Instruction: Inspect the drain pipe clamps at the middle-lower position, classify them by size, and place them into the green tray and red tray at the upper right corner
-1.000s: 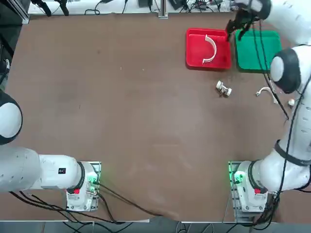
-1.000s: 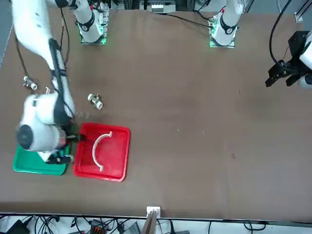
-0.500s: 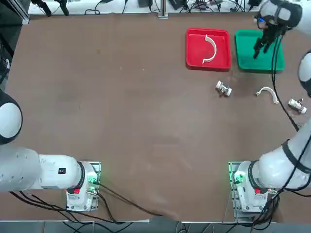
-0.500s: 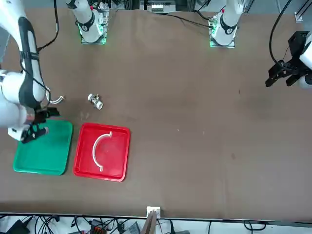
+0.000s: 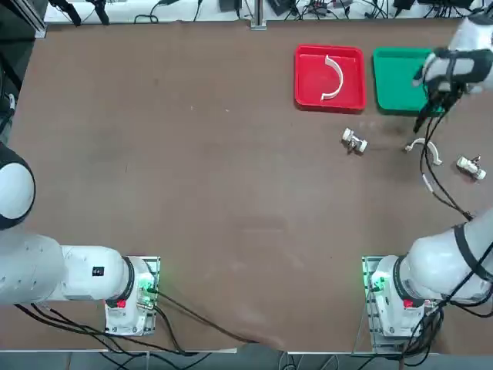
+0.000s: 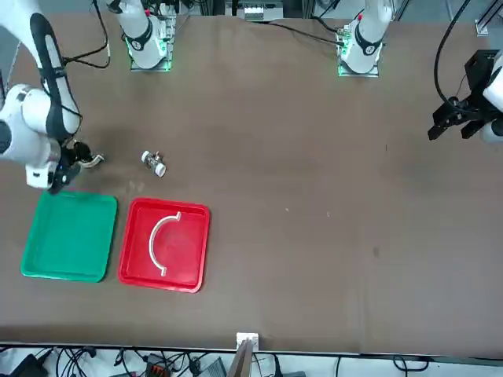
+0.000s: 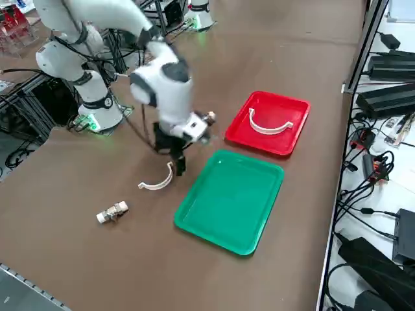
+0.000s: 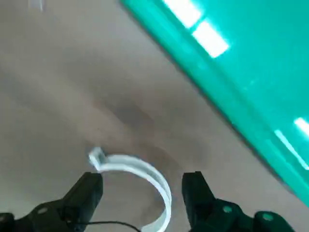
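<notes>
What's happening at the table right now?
The right arm is working: its open gripper hovers over the smaller white clamp, fingers on either side, nothing held. That clamp lies on the brown table beside the green tray, which has nothing in it. The larger clamp is in the red tray. Two metal fittings sit nearby. So one clamp is sorted, and the other looks about to be picked.

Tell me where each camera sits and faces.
Top: overhead, looking down; right arm, both trays.
Front: across the table, facing the robot; right arm at picture left.
Right side: raised, looking diagonally down; right arm.
Right wrist: on the arm; open right gripper, smaller clamp.
Top and front share the red tray.
</notes>
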